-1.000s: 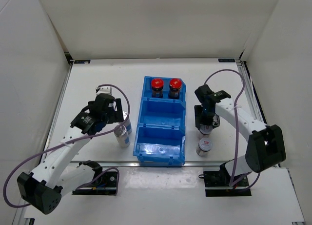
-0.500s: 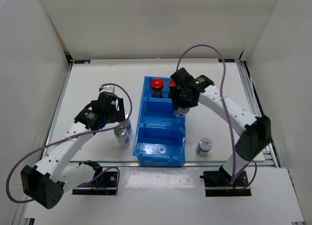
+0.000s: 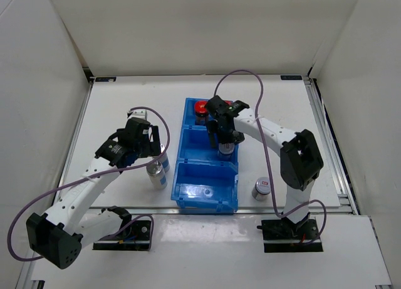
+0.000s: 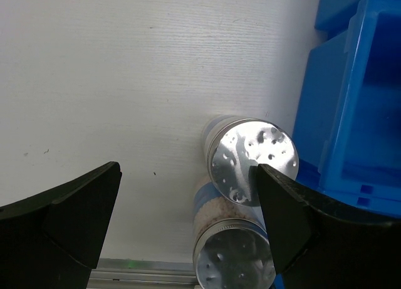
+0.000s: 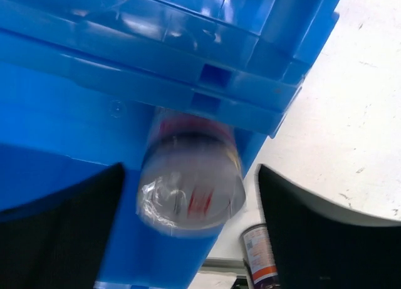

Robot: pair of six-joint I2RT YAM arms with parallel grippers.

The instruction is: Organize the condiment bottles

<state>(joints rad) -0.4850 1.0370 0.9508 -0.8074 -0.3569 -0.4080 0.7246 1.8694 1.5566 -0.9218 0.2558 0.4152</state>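
**Here, both pairs of jaws stand spread, one bottle loose between the right fingers**

Nearest to my bases, a lone bottle (image 3: pixel 262 189) with a red-marked silver cap stands upright on the white surface (image 3: pixel 125 107), near the right near corner of the blue bin (image 3: pixel 205 206) and apart from it.

On the bin's other side, two silver-topped bottles stand close together beside its left wall: the nearer bottle (image 3: pixel 155 174) and, a little farther and closer to the bin, the farther bottle (image 4: pixel 254 160). My left jaws hang over this pair, spread wide and holding nothing. The perforated lid of the farther bottle lies between the fingers, close against the right finger (image 4: pixel 282 220). I cannot tell whether the two touch.

Farther on, my right jaws reach down into the right side of the bin's middle compartment. A blurred bottle (image 5: pixel 191 189) with red marks on its silver cap sits there between my fingers (image 5: pixel 62 239). A gap shows on each side of it, so these jaws are parted and pinch nothing. I cannot tell whether it stands upright or tilts.

Farthest, a red-capped bottle (image 3: pixel 200 107) stands in the left of the far compartment. My right arm (image 3: pixel 269 129) hides that compartment's right half.
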